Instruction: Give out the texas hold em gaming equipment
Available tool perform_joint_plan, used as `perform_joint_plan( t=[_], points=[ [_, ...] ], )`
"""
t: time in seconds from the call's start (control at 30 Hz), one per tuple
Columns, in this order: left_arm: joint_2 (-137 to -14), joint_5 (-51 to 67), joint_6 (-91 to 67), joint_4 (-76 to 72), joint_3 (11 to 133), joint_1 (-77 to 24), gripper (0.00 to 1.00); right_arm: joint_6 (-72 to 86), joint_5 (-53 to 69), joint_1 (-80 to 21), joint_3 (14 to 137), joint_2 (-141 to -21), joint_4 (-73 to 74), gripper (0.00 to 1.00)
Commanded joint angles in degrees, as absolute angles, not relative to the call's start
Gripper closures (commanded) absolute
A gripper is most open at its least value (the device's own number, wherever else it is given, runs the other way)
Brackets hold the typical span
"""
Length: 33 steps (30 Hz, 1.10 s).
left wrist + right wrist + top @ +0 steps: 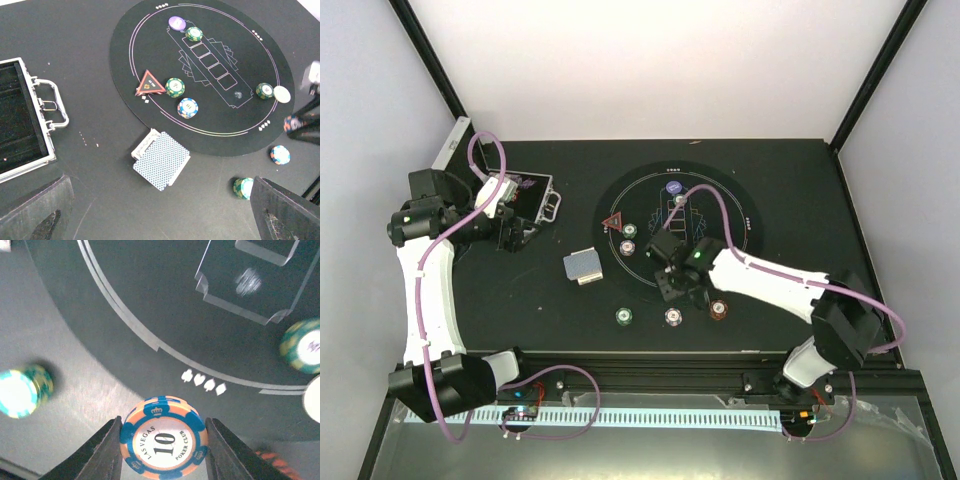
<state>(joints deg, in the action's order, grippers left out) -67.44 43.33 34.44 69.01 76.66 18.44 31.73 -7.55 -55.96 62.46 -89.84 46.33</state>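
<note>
Black tabletop [790, 190] under white walls carries, at its far left, the silver case [525, 195] lying open, with the left gripper [512, 238] spread wide and empty at the case's 6 o'clock. Next comes the deck of cards [583, 267], backs up, off the round mat [625, 190] at its 8 o'clock. The red triangle marker [613, 222] sits at the mat's 9 o'clock rim, a purple disc [673, 185] at 12 o'clock, and a green chip [623, 316], a white chip [673, 316] and a brown-red chip [719, 310] just past its 6 o'clock edge. Over that edge the right gripper [163, 426] clamps an orange-and-blue chip [164, 440] marked 10 by its rim.
</note>
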Motion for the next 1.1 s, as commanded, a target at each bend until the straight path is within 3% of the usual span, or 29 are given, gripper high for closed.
perform_joint_plan(
  t=[0.0,0.4,0.7,1.07],
  points=[
    [-66.37,44.22,34.01,68.14,77.68,18.98,0.01,26.66,-10.36,-50.54,68.91,-89.07,49.66,0.83],
    [-67.24,44.74,33.82,67.54,77.70,18.99,0.01,16.91,-10.19,-29.63,97.22,-109.48,51.36,0.83],
    [-69.45,45.00,34.86,67.04,77.78,18.99,0.01,15.96,-8.09,-22.30,121.32,-132.41,54.90,0.83],
    [-70.16,44.92,35.87,66.94,77.67,18.98,0.01,17.74,-3.98,-19.27,130.25,-144.65,53.85,0.83]
  ],
)
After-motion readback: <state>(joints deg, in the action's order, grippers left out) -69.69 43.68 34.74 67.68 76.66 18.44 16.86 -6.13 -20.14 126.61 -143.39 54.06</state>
